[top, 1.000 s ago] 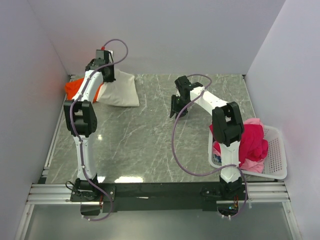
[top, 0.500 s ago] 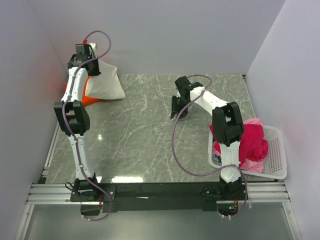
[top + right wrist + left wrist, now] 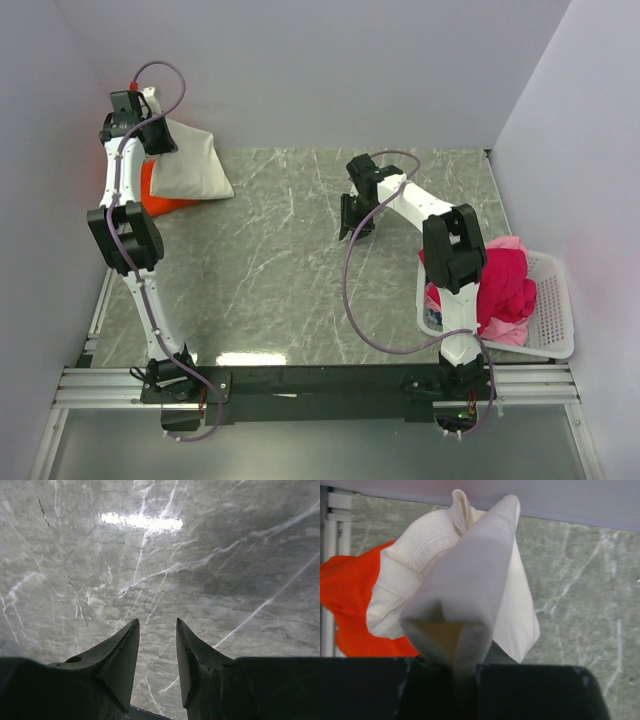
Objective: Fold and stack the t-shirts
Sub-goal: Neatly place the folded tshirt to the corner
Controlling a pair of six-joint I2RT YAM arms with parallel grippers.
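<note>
The left gripper (image 3: 158, 137) is up high over the 10 o'clock corner of the table (image 3: 290, 270). Its two fingers are pinched tight on a fold of the cream t-shirt (image 3: 192, 168). The shirt hangs down from the fingers, and its low edge seems to rest on the table (the top view is too small there to be sure). The orange t-shirt (image 3: 150, 193) lies on the cream one's 8 o'clock side, touching it.

The right gripper (image 3: 352, 226) hangs low just off the middle of the table, toward 2 o'clock. Its fingers are a little way apart and hold nothing; only bare table shows between them.

The white basket (image 3: 556, 300) sits at 4 o'clock. A crimson-red t-shirt (image 3: 505, 278) is heaped in it, with a pale pink t-shirt (image 3: 510, 335) peeking out below.
</note>
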